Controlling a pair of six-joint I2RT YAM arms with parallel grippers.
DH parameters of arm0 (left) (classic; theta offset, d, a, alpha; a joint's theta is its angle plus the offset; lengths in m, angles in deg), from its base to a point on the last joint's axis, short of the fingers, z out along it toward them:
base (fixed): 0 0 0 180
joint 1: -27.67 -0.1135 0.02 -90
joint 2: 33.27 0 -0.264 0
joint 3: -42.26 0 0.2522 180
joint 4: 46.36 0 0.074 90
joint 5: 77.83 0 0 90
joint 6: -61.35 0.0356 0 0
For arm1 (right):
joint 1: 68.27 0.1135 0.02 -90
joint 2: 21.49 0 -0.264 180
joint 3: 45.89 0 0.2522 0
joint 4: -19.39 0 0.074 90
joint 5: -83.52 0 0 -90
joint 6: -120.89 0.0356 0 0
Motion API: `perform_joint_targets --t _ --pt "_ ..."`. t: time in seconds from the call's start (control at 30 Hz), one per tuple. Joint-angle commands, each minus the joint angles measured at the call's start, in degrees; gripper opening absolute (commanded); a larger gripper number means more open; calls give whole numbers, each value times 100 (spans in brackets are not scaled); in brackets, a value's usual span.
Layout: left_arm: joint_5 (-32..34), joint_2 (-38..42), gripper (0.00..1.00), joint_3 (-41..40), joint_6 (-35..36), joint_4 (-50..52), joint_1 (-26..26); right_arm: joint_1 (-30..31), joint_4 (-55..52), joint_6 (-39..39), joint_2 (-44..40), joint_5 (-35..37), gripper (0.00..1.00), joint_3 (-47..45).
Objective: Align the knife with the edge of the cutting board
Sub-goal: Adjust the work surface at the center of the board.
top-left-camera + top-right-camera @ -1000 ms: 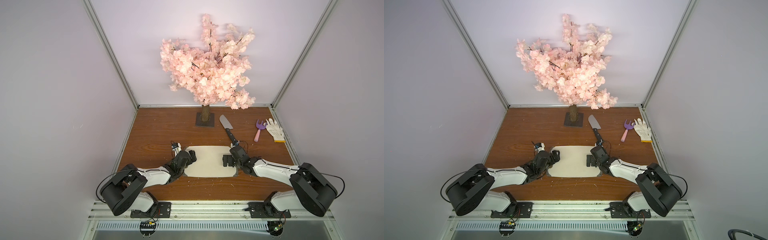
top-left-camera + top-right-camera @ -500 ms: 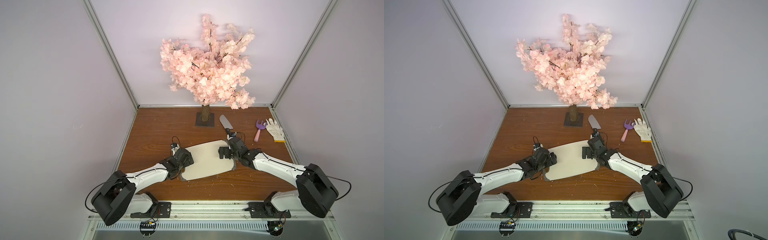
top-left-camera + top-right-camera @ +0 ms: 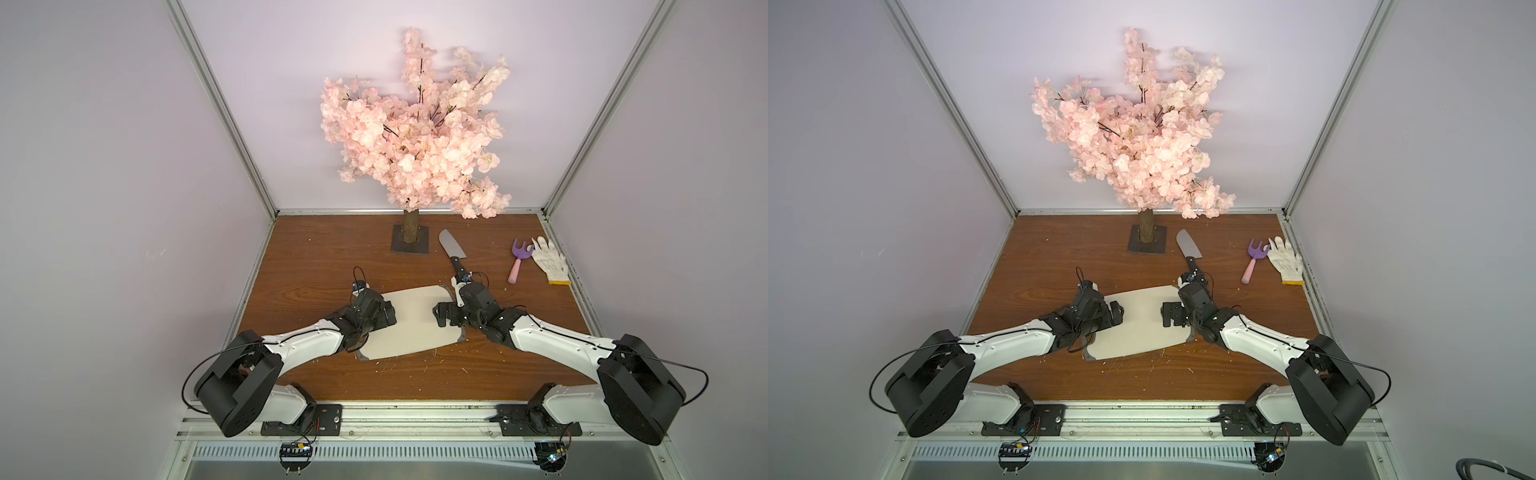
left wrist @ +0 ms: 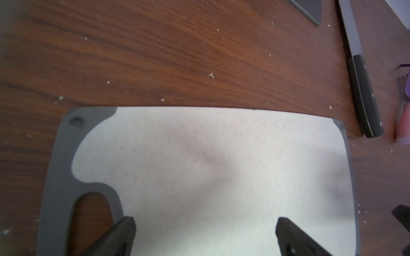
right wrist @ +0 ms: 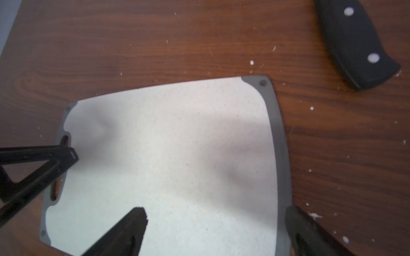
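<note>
Right gripper (image 3: 441, 319): jaws open, empty, above the cutting board (image 3: 411, 328). The knife (image 3: 454, 255) lies beyond it, long axis running away from the robot; this gripper is nearer.

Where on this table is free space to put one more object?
Free: wood between left wall, tree base and cutting board; also the strip between board and front rail. Crowded: back right, with knife, garden fork, glove; and the board, under left gripper and right gripper.
</note>
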Motion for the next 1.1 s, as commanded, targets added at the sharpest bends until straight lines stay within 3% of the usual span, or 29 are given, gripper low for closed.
perform_joint_targets --t 0.0,0.23,0.4,0.57,1.07 --pt "3 402 100 21 161 308 -65 -34 217 19 -152 -76 99 -48" --pt "-290 1195 100 -373 263 738 -633 -265 401 -67 -165 -384 100 -294" --pt "-626 1347 100 -666 397 729 -1060 -376 428 -129 -167 -540 100 -385" --pt "-869 1199 100 -871 420 467 -1316 -406 447 -160 -166 -611 99 -479" --pt "-961 83 100 -935 329 -382 -1319 -279 706 91 -307 -783 99 -1123"
